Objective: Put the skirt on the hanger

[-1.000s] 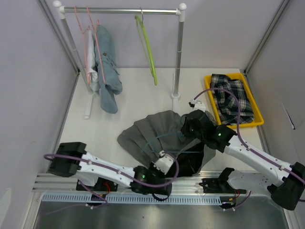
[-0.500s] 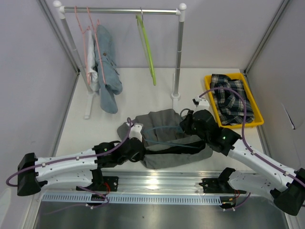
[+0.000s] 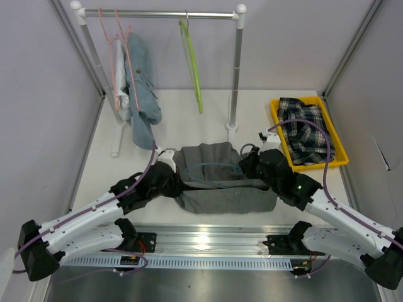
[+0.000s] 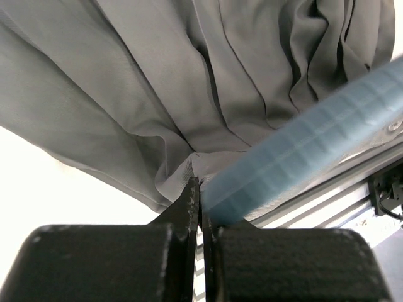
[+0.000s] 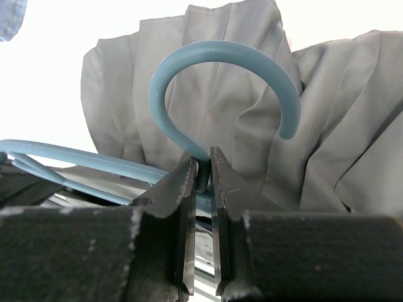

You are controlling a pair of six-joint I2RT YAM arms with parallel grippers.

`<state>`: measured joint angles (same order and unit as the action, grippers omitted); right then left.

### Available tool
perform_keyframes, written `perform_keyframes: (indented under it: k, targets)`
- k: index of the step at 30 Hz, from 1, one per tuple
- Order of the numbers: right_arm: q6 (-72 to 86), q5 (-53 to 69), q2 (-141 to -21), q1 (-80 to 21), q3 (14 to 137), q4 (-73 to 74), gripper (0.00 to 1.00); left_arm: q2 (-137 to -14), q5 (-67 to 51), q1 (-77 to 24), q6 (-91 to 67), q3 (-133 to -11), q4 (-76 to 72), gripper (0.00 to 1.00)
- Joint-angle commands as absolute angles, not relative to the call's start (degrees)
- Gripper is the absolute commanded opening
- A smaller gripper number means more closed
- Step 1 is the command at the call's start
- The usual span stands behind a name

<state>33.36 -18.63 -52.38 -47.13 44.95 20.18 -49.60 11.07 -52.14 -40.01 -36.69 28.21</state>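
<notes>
The grey pleated skirt (image 3: 223,182) hangs stretched between my two grippers above the table's near middle. A blue plastic hanger (image 3: 217,168) runs along its top edge. My left gripper (image 3: 178,179) is shut on the skirt's waistband (image 4: 182,179), right beside the blurred blue hanger arm (image 4: 315,148). My right gripper (image 3: 250,165) is shut on the neck of the hanger just below its hook (image 5: 220,69), with the skirt (image 5: 334,151) hanging behind it.
A clothes rail (image 3: 160,12) stands at the back with pink hangers, a denim garment (image 3: 140,85) and a green hanger (image 3: 192,60). A yellow tray (image 3: 340,160) holding a plaid garment (image 3: 305,129) sits at the right. A metal rail (image 3: 208,242) runs along the near edge.
My left arm swung from the near edge up and left, pulling the skirt's left side out. The skirt went from a crumpled heap to a flat spread between the grippers.
</notes>
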Motion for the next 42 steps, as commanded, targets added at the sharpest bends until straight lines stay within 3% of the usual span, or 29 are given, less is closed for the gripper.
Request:
perform_keyframes:
  k: [1, 17, 26, 42]
  targets:
    - [29.62, -20.65, -50.63, -47.11, 44.03, 20.13, 0.0, -47.73, 7.57, -46.86, -36.22, -39.99, 29.18, 0.0]
    - [27.95, -27.68, -53.0, -54.4, 43.33, 21.09, 0.0, -50.45, 3.61, -40.79, -30.94, -46.23, 32.52, 0.0]
    - [29.27, -30.59, -49.66, -54.58, 40.7, 22.59, 0.0, -50.8, -5.44, -29.28, -27.6, -45.0, 32.34, 0.0]
    - [30.49, -34.44, -53.6, -53.44, 42.53, 26.45, 0.0, -48.61, -10.28, -26.37, -26.37, -45.97, 32.96, 0.0]
